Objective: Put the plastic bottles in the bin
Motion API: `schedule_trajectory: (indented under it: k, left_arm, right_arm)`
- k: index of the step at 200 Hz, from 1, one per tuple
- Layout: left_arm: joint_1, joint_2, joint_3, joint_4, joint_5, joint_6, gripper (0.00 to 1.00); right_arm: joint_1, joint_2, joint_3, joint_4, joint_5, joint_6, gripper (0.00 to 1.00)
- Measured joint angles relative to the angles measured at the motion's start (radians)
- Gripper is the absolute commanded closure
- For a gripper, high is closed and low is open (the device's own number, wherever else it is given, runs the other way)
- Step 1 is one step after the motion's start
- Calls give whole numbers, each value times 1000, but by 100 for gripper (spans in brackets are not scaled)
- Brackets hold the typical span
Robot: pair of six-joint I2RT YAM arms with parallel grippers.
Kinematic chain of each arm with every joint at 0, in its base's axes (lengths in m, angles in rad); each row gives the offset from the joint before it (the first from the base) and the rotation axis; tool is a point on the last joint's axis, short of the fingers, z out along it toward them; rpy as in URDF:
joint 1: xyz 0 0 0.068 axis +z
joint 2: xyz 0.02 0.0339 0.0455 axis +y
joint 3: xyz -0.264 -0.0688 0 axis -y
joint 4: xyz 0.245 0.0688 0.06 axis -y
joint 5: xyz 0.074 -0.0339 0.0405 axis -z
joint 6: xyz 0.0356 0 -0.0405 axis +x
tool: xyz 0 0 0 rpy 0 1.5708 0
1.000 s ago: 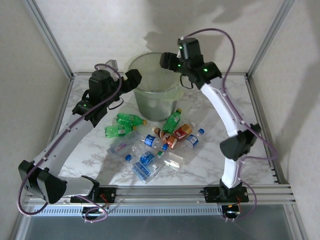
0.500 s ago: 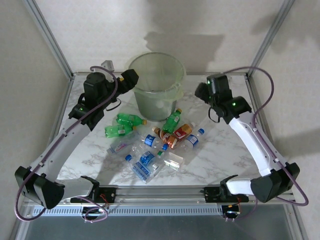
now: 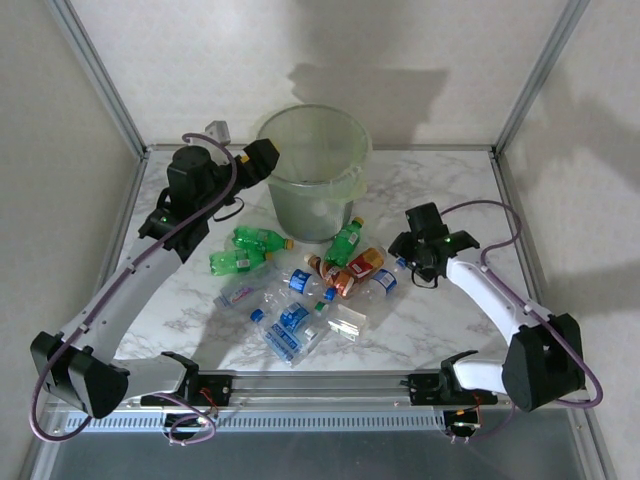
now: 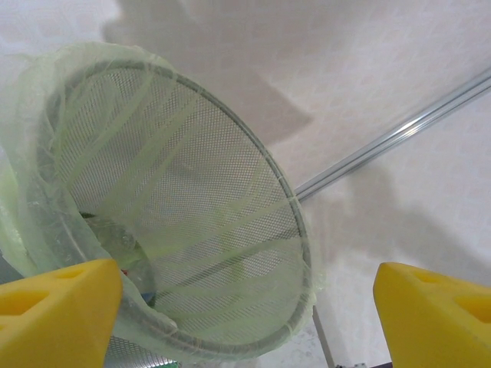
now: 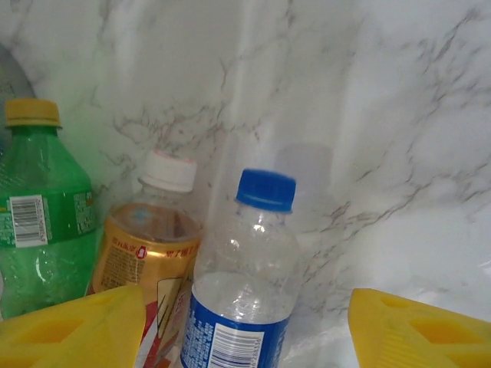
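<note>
Two arms: one stands on each side of the bin, over a marble table.
Bin: it is upright at the far middle of the table, pale green and see-through, with a rolled rim. Its mouth is open to the top.
Inside the bin: something pale lies at the bottom, but I cannot tell what it is.
Left gripper: it is just beside the bin's left rim, raised to the height of the rim and pointing into the mouth. Its yellow pads are spread wide and nothing is between them.
Right gripper: it is low over the table, in front of the bin and to its right, at the right edge of the pile. Its pads are spread apart on both sides of the blue-capped bottle and do not touch it.
Bottles: about a dozen lie in a loose pile on the table, just in front of the bin.
Green bottle: it has a yellow cap and is the one closest to the bin among the three seen from the right wrist.
Orange-labelled bottle: it has a white cap and lies between the green bottle and the blue-capped bottle, touching both.
Two more green bottles: they lie side by side in front of the bin, to its left.
Blue-labelled bottles: they lie at the side of the pile far from the bin.
</note>
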Motion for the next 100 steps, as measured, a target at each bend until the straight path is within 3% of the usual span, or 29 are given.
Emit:
schedule_trajectory:
  k: [100]
  left_arm:
    - [0,0,-3,17,26,-4,16]
  right_arm:
    - [0,72,-77,116,-97,66,33]
